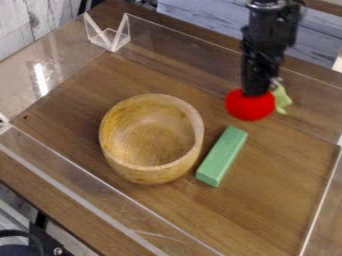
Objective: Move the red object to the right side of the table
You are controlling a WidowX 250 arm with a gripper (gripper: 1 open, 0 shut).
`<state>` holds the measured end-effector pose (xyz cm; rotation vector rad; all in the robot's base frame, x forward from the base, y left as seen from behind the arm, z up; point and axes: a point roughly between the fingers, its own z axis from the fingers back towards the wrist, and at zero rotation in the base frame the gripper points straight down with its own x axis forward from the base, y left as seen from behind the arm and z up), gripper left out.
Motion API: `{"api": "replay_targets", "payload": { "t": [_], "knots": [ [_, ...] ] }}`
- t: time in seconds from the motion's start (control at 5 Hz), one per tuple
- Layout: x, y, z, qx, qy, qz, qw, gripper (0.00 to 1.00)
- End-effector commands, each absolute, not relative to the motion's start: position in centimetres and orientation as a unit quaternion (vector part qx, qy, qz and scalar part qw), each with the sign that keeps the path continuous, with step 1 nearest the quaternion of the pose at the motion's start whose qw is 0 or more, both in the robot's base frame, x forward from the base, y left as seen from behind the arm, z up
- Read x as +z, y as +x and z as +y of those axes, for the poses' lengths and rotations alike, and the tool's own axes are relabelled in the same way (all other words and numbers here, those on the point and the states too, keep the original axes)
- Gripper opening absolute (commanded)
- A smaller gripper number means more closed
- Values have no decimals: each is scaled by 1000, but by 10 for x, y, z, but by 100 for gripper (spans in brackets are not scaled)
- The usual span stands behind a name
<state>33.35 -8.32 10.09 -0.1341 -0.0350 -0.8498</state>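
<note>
See the red fruit [250, 105] just past the middle of the tabletop [274, 180], toward the right side, pinched in the jaws by its upper part, with the green leafy stem [281, 98] poking out to the right. Cannot tell from this angle whether lifted clear or touching the wood. Probably in the carrying step, with some rightward travel to go. Expect the main danger at the grip: high on a smooth, rounded skin, so likely to squirt out or roll off under a sudden stop or a brush against the wood. Could also twist in the jaws, if dragged low, by catching the leaves underneath. Note the green block [222, 156] near the fruit, toward the bowl side; might get nudged by a dip or swing that way. Less worry over the wooden bowl [158, 98], farther left. Watch the clear wall [321, 205] along the right edge: could be struck by the fruit or the arm [275, 25] after too long a reach. Better to set down gently short of that wall, then spread the jaws slowly, to avoid rolling back toward the middle.
</note>
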Motion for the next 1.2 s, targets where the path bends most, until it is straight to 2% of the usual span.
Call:
{"api": "replay_targets", "payload": {
  "t": [0.0,0.2,0.6,0.8,1.0],
  "knots": [
    [127,323,-101,-412,-55,-61,908,0],
    [127,311,-103,-410,-59,-69,908,0],
    [101,290,-103,-469,-62,-77,877,0],
    [88,289,-102,-488,-62,-81,867,0],
    [81,293,-97,-501,-68,-76,860,100]
  ]
}}
